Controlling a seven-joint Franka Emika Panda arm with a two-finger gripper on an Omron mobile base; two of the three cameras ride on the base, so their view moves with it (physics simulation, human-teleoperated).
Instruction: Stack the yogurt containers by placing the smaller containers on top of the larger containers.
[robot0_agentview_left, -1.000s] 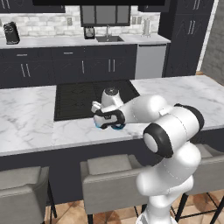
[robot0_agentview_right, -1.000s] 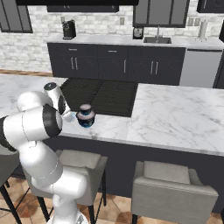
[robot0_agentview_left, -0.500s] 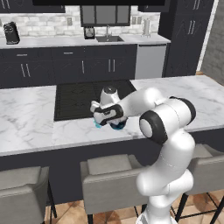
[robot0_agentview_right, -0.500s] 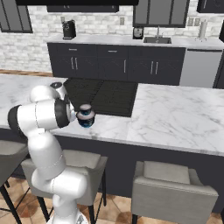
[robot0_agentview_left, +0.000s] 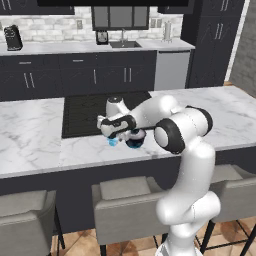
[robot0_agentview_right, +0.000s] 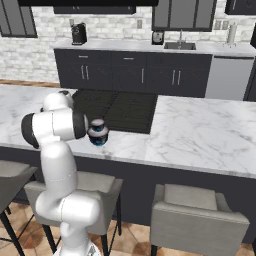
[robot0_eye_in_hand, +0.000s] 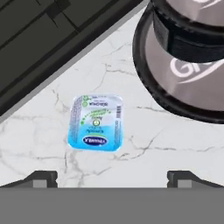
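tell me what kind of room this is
A rendered home kitchen, most likely: a marble island counter with an inset black cooktop, stools along it, and a sink against the back wall.

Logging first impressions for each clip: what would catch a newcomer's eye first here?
The white arm bent low over the marble island counter, its pincer open above a tiny light-blue yogurt cup. Just beside that cup stands a stack of dark yogurt containers, near the black cooktop.
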